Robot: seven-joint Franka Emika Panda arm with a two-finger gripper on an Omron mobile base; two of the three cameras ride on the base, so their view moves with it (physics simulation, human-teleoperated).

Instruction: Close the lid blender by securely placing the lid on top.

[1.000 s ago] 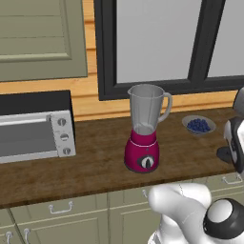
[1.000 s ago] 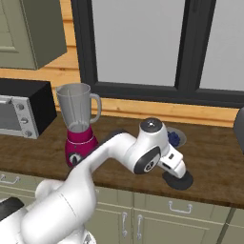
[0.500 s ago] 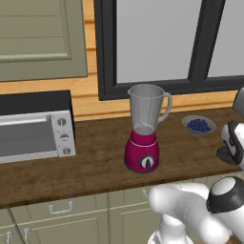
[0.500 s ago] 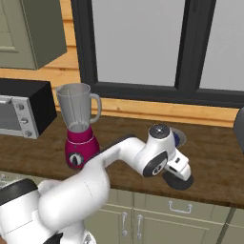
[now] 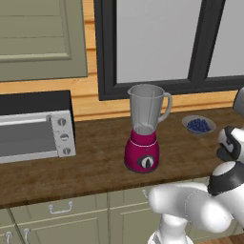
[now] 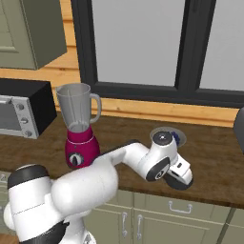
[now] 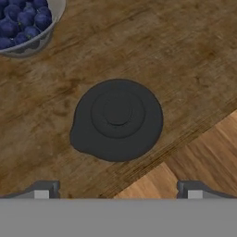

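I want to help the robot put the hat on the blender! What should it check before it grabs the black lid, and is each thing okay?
1. Gripper open wide enough: ok, the two fingertips stand far apart, wider than the lid.
2. Black lid lying flat on the wooden counter, nothing on top: ok.
3. Lid centred between the fingertips: ok, it sits about midway in the hand view.
4. Bowl of blueberries out of the way: ok, apart from the lid.
5. Blender upright with its jar open on top: ok.
6. How high the hand is above the lid: cannot tell.
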